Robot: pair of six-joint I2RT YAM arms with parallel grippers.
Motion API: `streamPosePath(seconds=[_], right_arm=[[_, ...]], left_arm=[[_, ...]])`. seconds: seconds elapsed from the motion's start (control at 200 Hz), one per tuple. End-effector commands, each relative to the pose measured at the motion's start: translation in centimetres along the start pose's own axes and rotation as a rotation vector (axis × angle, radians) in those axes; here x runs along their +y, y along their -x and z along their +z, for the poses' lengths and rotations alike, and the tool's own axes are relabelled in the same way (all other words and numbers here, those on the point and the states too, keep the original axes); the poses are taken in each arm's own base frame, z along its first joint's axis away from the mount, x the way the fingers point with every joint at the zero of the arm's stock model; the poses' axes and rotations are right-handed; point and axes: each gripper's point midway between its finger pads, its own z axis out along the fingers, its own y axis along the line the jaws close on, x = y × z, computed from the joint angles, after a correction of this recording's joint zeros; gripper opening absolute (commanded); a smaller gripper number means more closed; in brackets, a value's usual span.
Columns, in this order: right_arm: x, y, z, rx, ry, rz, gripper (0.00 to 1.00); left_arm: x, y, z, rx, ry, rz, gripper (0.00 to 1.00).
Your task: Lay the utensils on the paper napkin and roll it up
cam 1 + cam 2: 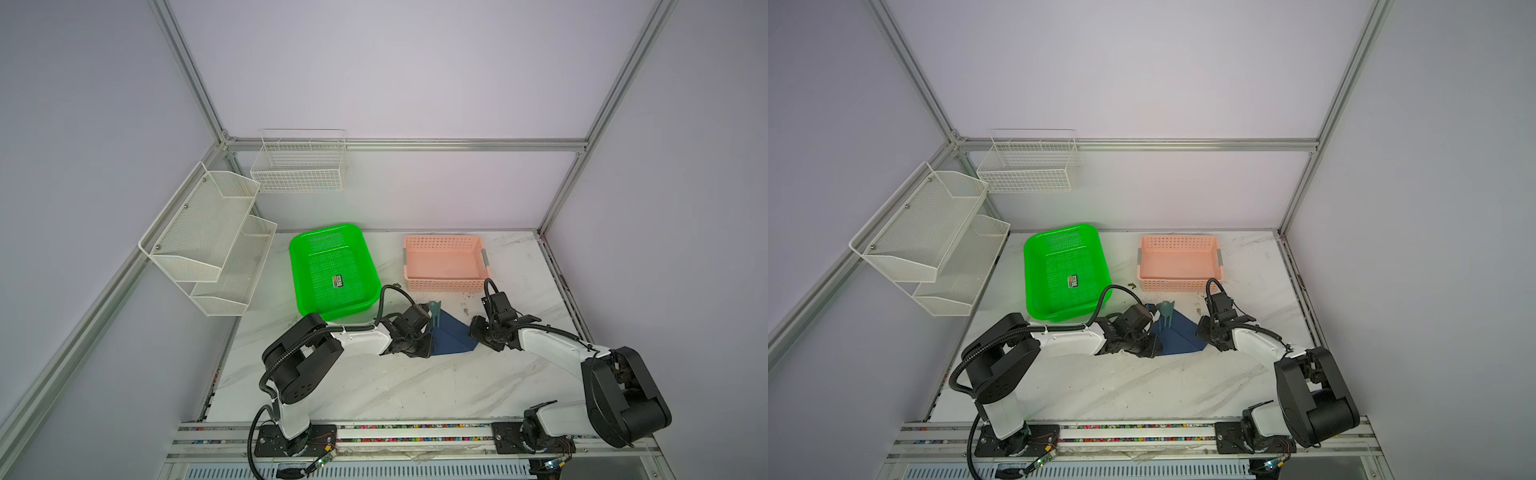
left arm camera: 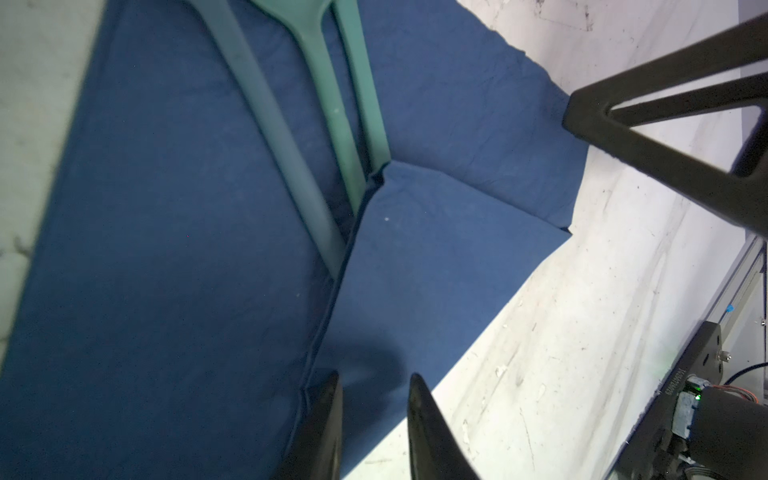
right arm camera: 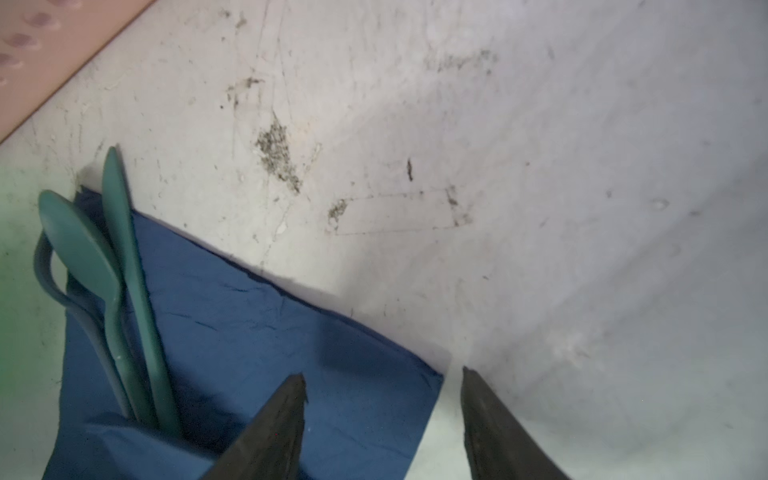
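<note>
1. Utensils (image 3: 120,291) lie bunched on the navy paper napkin (image 1: 451,337), just in front of the pink basket (image 1: 444,286). Their handles are tucked under a folded-up corner and their heads overhang toward the basket, so rolling could squeeze them out.
2. Over that fold sits the left gripper (image 2: 374,378), jaws narrowly apart and gripping nothing. A pinch might tear the thin paper.
3. The right gripper (image 3: 383,372), jaws wide, straddles the side corner. An uneven pull would skew the roll.

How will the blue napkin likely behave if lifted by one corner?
Probably floppy: the napkin lies folded over with soft creases. Likely light and thin, so the utensils resting on it may slide off if it tilts.
</note>
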Motion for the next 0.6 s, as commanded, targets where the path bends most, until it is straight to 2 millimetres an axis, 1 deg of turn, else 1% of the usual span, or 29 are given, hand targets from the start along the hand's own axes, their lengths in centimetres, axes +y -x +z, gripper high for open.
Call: streamPosePath(seconds=[0.0, 0.09, 0.275, 0.4, 0.595], right_arm=[[-0.2, -0.7, 0.7, 0.03, 0.003, 0.004, 0.6], [-0.2, -1.0, 1.1, 0.043, 0.01, 0.004, 0.56], [0.1, -1.4, 1.0, 0.052, 0.041, 0.009, 0.47], [0.1, -1.4, 0.9, 0.049, 0.047, 0.01, 0.36], [0.9, -1.2, 0.3, 0.046, 0.08, -0.001, 0.2]], left_arm=[[4.2, -5.3, 0.8, 0.166, 0.142, -0.029, 0.28], [4.2, -5.3, 0.8, 0.166, 0.141, -0.027, 0.28], [4.2, -5.3, 0.9, 0.168, 0.142, -0.028, 0.28], [4.1, -5.2, 0.9, 0.166, 0.14, -0.024, 0.28], [4.0, -5.0, 1.0, 0.168, 0.14, -0.018, 0.27]])
